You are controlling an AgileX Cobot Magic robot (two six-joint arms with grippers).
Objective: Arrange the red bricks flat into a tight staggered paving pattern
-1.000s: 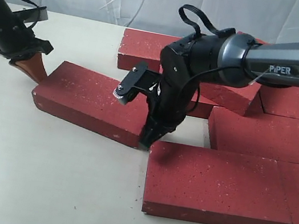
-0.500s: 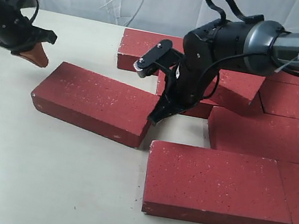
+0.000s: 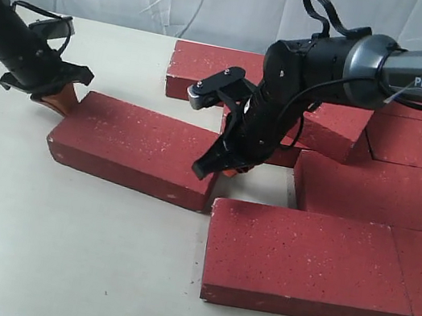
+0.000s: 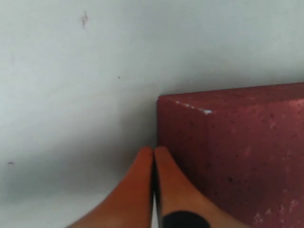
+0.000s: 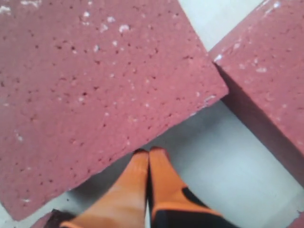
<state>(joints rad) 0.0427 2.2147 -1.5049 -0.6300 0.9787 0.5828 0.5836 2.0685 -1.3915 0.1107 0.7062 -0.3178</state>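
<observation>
Loose brick [image 3: 135,147] lies flat, lengthwise left-right; left claw [image 4: 153,164], right claw [image 5: 148,161] both closed.

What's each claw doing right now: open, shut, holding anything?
Left claw: closed, holding nothing, tips at the loose brick's end.
Right claw: closed, holding nothing, tips by the same brick's edge.

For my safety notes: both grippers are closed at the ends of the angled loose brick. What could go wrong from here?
The shut left gripper sits by only one corner of the loose dark red rectangular paving brick, so a push may slip off or spin it.
The shut right gripper stands in the gap before the laid red bricks; it could get pinched there.
</observation>
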